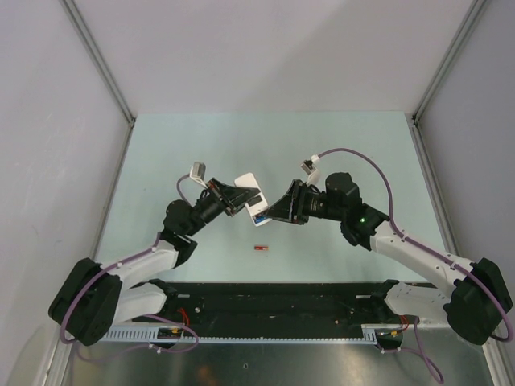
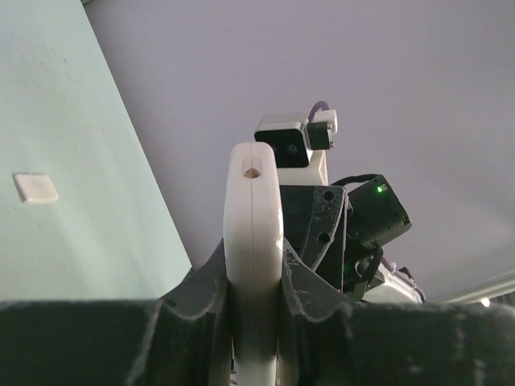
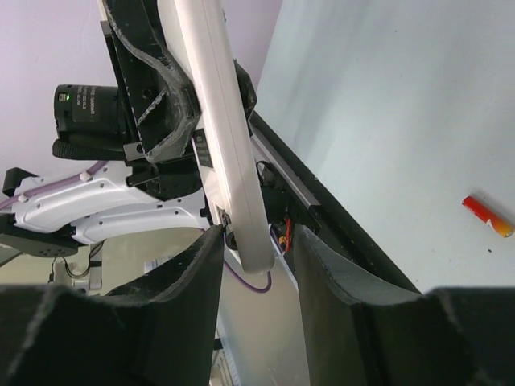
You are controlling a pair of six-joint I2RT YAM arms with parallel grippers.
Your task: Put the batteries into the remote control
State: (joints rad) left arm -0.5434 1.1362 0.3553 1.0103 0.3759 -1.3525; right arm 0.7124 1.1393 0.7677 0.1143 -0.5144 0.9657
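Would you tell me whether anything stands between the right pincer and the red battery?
Nothing visible lies between the right pincer and the red battery; its fingers flank the end of the remote.

Remote control (image 2: 252,201) is showing smooth, faintly glossy white plastic; left gripper (image 2: 253,259) is reading matt, grainy black; table (image 1: 201,145) is looking matt, smooth.

I count one slim white plastic remote control (image 2: 253,241), one tiny red cylinder-shaped battery (image 1: 260,248) and one small flat white rectangular piece (image 2: 35,188).
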